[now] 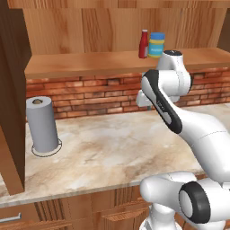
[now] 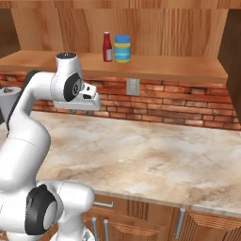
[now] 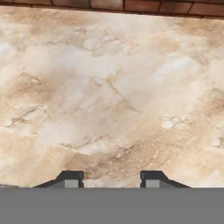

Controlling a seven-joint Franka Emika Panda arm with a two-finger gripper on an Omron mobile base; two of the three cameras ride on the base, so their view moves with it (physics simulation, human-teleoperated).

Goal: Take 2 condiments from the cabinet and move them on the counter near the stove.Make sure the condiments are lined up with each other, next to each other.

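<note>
The cabinet [image 1: 112,27] spans the wall, its shelf [image 2: 155,68] above a brick backsplash [image 2: 179,110]. Below lies the marbled desk [image 1: 112,152]. On the desk's left stands a grey paper towel roll [image 1: 42,125], upright. On the shelf the jar [image 2: 122,49] and the red bottle [image 2: 108,47] stand upright just beside each other, perhaps touching. The end effector [image 3: 112,178] hangs over bare desk, well below the shelf, pointing down, its fingertips [image 3: 70,178] spread wide with nothing between them.
</note>
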